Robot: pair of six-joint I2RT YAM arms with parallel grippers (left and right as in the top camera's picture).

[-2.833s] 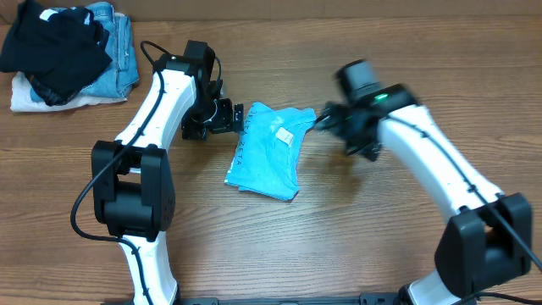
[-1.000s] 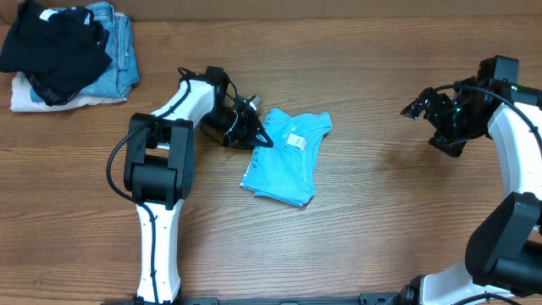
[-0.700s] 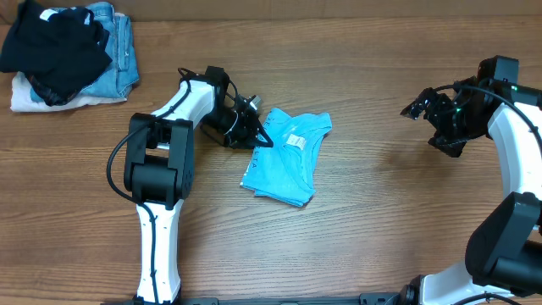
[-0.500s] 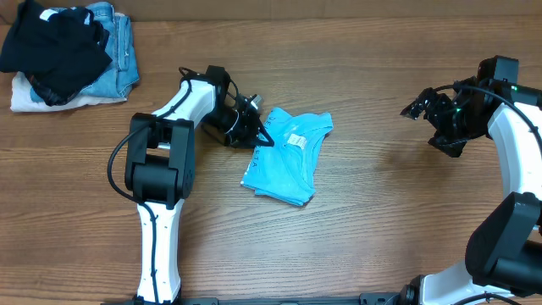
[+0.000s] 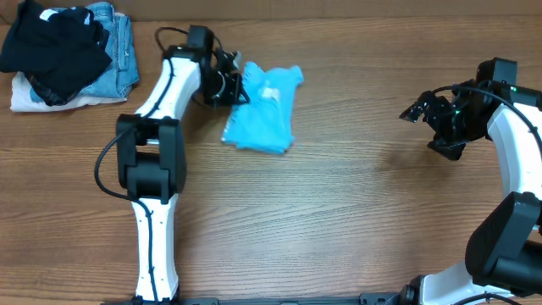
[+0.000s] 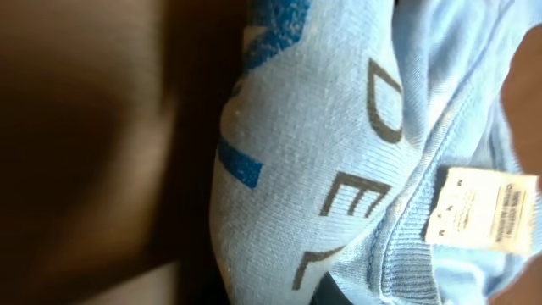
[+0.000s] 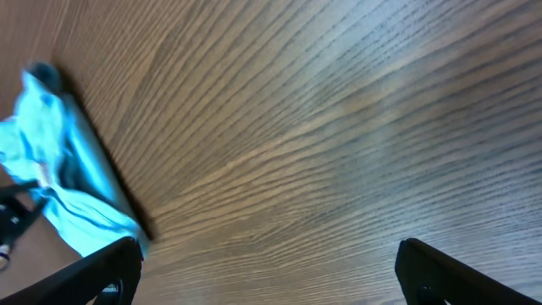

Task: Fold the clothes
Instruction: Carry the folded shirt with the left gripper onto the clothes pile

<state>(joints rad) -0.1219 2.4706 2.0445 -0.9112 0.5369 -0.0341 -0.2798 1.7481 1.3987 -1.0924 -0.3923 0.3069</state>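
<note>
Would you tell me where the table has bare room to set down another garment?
Widest bare table lies between the blue T-shirt and the right tool, down to the near edge. Crowded: the far-left corner with the clothes pile, and around the left tool gripping the T-shirt.

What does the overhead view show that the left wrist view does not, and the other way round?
Only the overhead: the left gripper shut on the T-shirt, the open right gripper far from it, and a black garment heaped on jeans. Only the left wrist: grey letters and small print on a white label. Both: the light blue T-shirt cloth.
</note>
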